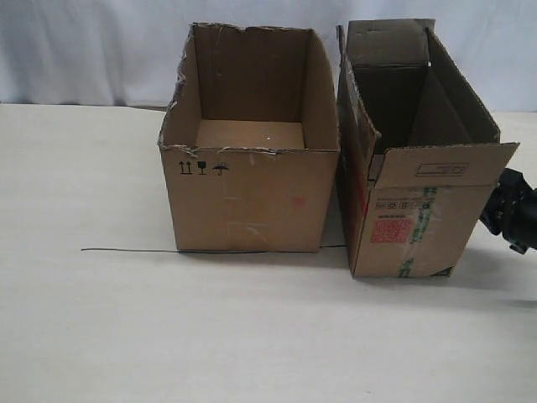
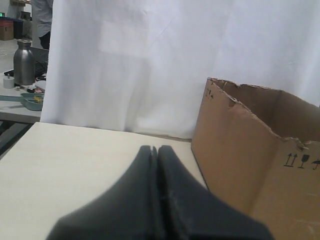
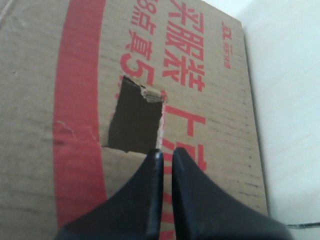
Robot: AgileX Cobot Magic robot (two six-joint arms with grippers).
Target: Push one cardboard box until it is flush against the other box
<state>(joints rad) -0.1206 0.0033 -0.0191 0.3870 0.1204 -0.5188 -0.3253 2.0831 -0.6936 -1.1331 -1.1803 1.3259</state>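
Cardboard box (image 1: 411, 210) stands on the table (image 1: 101, 336) straight ahead of the right gripper (image 3: 165, 152), whose jaws are drawn together to a thin slit and hold nothing. Their tips sit right at the box's side panel, just under a torn rectangular hole (image 3: 134, 120) among red printed characters; we cannot tell whether they actually press the cardboard. In the exterior view the right gripper (image 1: 512, 214) shows as a dark shape at the box's outer side, below a folded-out flap.

On the far side of this box from those jaws stands the other box (image 1: 252, 193), with its ragged rim. The 2 boxes are just beside each other, with a narrow gap showing low at the front; higher and further back we cannot tell if they touch.

Both containers are open at the top. Inside the other box we see only a bare cardboard floor. The cardboard box's inside is dark, and its bottom is hidden from us.

The left gripper (image 2: 156, 148) has its jaws closed against each other, gripping nothing, with the other box (image 2: 260, 165) ahead and off to one side, apart from them.
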